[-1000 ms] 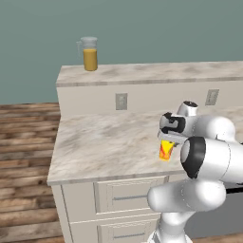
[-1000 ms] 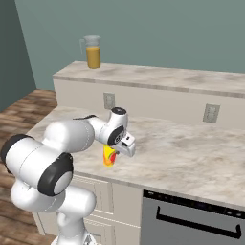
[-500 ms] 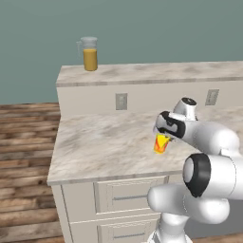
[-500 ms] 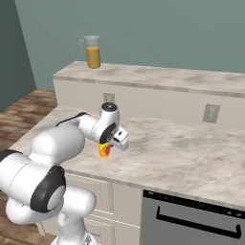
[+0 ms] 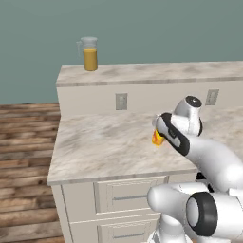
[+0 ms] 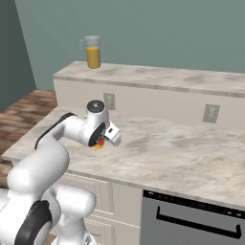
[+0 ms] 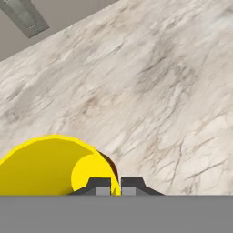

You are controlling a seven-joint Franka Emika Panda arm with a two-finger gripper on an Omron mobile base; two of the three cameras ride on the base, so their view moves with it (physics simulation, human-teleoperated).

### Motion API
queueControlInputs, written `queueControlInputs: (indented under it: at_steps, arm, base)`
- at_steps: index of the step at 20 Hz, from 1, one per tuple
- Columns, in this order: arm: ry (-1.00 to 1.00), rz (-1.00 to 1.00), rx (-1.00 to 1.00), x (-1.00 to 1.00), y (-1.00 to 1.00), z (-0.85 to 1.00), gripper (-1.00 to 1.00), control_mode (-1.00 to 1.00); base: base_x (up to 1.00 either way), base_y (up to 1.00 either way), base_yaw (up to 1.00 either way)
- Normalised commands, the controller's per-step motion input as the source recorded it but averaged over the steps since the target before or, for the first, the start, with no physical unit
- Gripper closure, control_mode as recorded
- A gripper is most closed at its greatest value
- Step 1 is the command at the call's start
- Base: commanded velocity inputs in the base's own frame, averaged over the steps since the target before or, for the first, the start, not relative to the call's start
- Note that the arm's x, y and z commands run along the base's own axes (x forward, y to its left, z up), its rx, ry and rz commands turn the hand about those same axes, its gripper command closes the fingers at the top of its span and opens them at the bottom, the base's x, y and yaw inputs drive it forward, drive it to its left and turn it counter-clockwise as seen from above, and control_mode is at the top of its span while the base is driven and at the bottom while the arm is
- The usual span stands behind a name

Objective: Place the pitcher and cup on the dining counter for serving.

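The yellow cup [image 5: 158,138] hangs tilted a little above the lower marble worktop, and my gripper [image 5: 160,134] is shut on its rim. From the right base the cup [image 6: 98,143] peeks out red-orange under the gripper [image 6: 101,140]. In the hand view the cup's open yellow mouth [image 7: 45,168] sits at the lower left, its wall pinched between the fingertips of the gripper [image 7: 115,186]. The clear pitcher [image 5: 89,54] with orange liquid stands upright at the left end of the dining counter [image 5: 156,73]; from the right base the pitcher [image 6: 93,52] stands on that same counter [image 6: 158,76].
The lower worktop [image 5: 104,142] spreads below the cup. Two wall outlets [image 5: 121,101] [image 5: 211,97] sit in the half-wall. Drawers [image 5: 118,197] front the cabinet, a dishwasher [image 6: 196,222] is at the right, and wooden floor [image 5: 23,156] lies left.
The arm has carried the cup leftward and slightly upward over the lower worktop. The gripper stays shut on it. The pitcher has not moved.
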Motion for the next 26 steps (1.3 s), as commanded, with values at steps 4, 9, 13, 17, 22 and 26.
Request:
queueControlInputs:
  at_steps: [4,9,13,17,22,26]
  arm:
    - [-0.15,-0.03,0.0,-0.39,0.54,0.66,1.0,-1.0]
    - [-0.19,0.0,0.0,-0.49,0.58,0.57,1.0,-1.0]
    - [-0.09,0.0,0.0,-0.3,0.4,0.25,1.0,1.0]
    - [0.0,0.0,0.0,0.0,0.0,0.0,1.0,1.0]
    - [0.0,0.0,0.0,0.0,0.0,0.0,1.0,1.0]
    - [0.0,0.0,0.0,0.0,0.0,0.0,1.0,1.0]
  base:
    - [0.0,0.0,0.0]
    - [0.0,0.0,0.0]
    - [-0.41,0.49,0.0]
    - [-1.0,1.0,0.0]
    - [-0.91,1.0,0.0]
    - [0.0,1.0,-0.09]
